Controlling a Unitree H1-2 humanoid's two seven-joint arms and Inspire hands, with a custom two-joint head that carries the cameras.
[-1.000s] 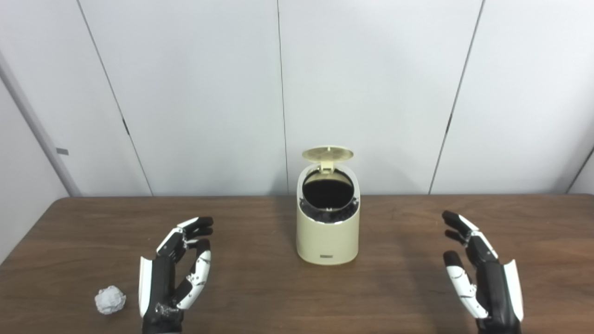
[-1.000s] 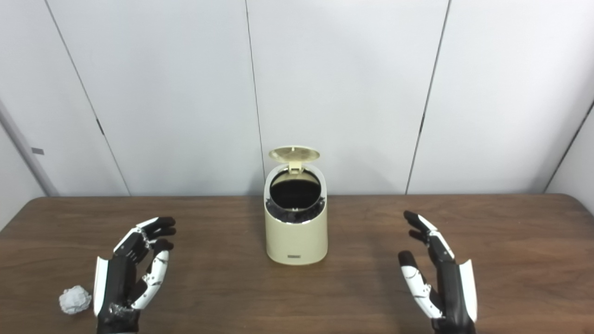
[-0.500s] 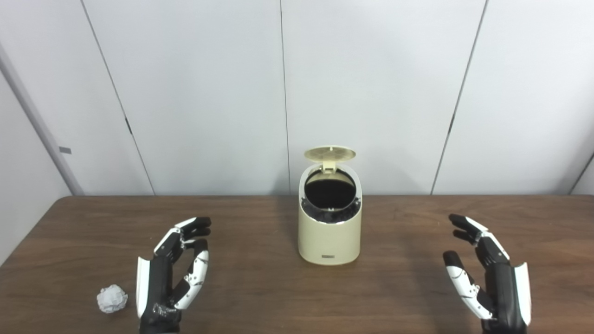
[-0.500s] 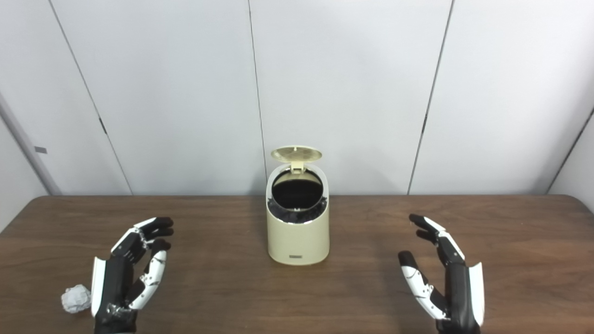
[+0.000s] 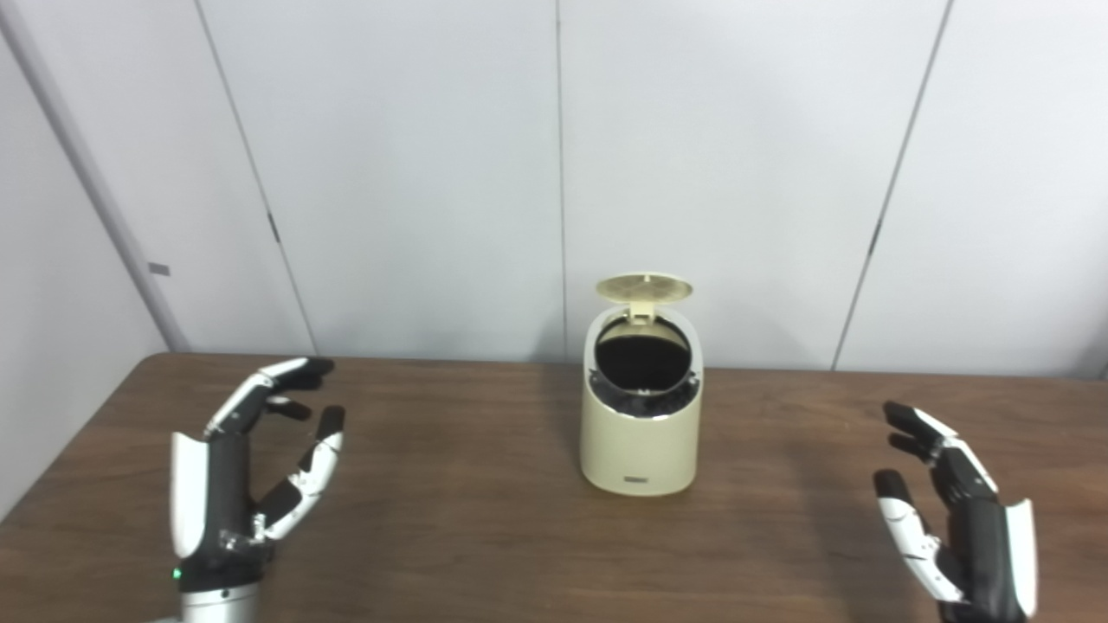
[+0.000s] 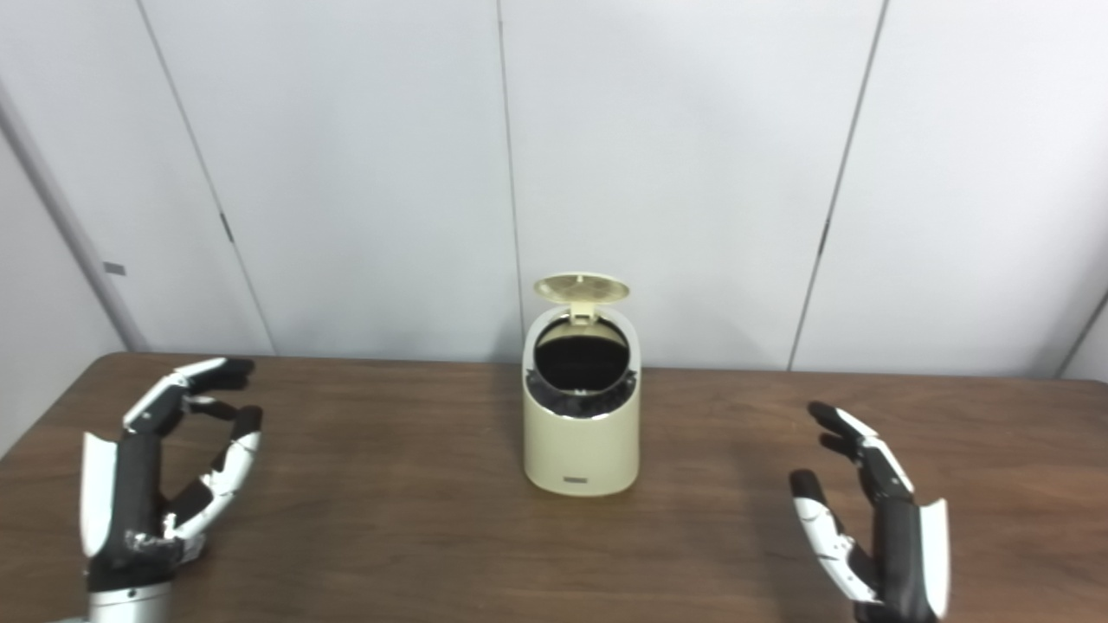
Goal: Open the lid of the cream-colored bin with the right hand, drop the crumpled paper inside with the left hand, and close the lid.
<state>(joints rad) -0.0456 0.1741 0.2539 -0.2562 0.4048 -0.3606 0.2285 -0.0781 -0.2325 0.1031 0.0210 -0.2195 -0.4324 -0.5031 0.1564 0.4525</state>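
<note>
bin (image 5: 639, 433): lid (image 5: 645, 288) is tipped up for dropping | left hand (image 5: 234, 484), right hand (image 5: 961, 528): fingers spread, nothing held | paper: not seen, maybe hidden

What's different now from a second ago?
The camera swung, shifting the whole picture. The left hand moved left and up, open, and the paper ball no longer shows. The right hand stays open; the bin keeps its lid up.
</note>
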